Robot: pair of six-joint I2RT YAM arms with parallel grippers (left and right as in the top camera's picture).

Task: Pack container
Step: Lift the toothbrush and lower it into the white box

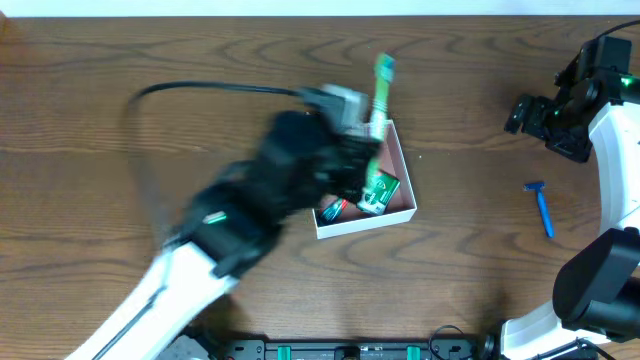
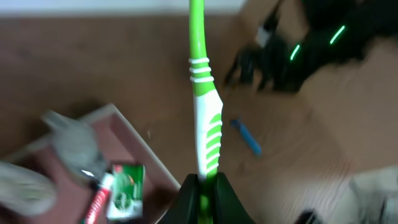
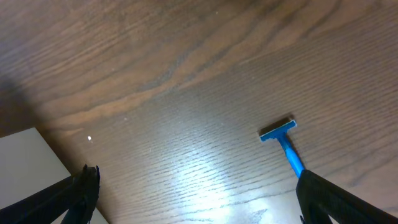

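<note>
Bench (image 1: 100, 80) first, dark wood, with the container (image 1: 365, 224) near its middle: white walls, pinkish floor. Over the container's left side, the left arm, smeared with blur. Left end effector (image 2: 204, 182) pinched tight on the handle end of a green toothbrush (image 2: 205, 118), bristle end poking out past the container's far wall. Well to the right of the container, right end effector (image 3: 198, 186) spread wide, gripping nothing, hovering over bare wood.

Already inside the container: a green-and-white soap box (image 1: 378, 190) and, just beside it, a small red-and-white tube (image 1: 333, 208). Partly packed, by the look of it. Left to do: toothbrush in, plus a blue razor (image 1: 541, 207) lying flat well to the right of the container.

Hard to read: a grey blurred shape (image 2: 74, 143) over the container in the left wrist view, impossible to name. Much of the container's left half hidden under the arm.
</note>
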